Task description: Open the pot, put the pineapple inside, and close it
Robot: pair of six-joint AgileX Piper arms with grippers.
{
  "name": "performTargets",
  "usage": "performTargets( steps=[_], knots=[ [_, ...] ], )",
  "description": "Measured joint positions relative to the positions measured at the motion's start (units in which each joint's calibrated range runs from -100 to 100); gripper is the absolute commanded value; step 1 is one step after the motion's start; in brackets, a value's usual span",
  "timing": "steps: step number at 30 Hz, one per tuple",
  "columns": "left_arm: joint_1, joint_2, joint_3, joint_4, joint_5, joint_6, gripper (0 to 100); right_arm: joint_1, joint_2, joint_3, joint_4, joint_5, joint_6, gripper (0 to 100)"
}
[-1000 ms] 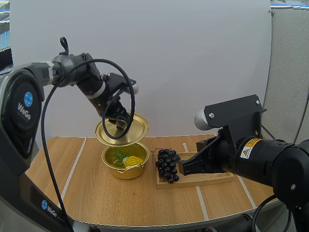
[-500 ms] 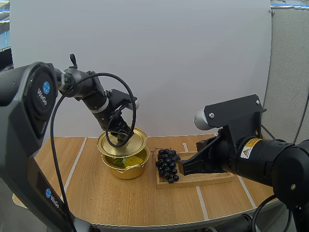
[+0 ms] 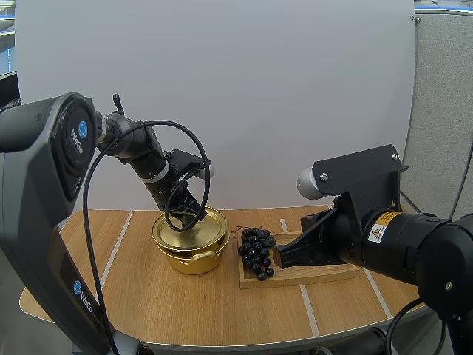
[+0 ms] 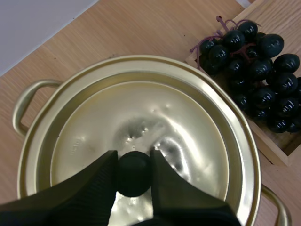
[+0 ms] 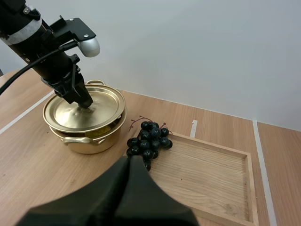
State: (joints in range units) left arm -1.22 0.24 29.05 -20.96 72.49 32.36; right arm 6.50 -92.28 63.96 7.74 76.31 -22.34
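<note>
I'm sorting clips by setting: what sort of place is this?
Probably a robot test bench, not a kitchen: a wooden table with taped lines, robot arms, and a pot, grapes and tray set out like props.

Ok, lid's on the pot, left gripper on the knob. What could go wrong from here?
In the right wrist view the lid sits tilted on the pot, with pineapple showing in a gap; released now, it may end up crooked.
The left gripper is clamped on the knob; rising before it opens would likely lift the lid off.
The grapes lie in the tray close to the pot; a shove could bump them.
</note>
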Motion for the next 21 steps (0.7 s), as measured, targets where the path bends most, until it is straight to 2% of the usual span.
performTargets(
  steps=[17, 19, 21],
  knots=[
    [0.00, 3.10, 0.00, -1.23, -0.18, 0.74, 0, 0.00, 0.00, 0.00, 0.00, 0.00, 0.00, 0],
    [0.00, 3.10, 0.00, -1.23, 0.01, 0.74, 6, 0.00, 0.00, 0.00, 0.00, 0.00, 0.00, 0],
    [0.00, 3.10, 0.00, -1.23, 0.51, 0.74, 20, 0.00, 0.00, 0.00, 0.00, 0.00, 0.00, 0]
  ],
)
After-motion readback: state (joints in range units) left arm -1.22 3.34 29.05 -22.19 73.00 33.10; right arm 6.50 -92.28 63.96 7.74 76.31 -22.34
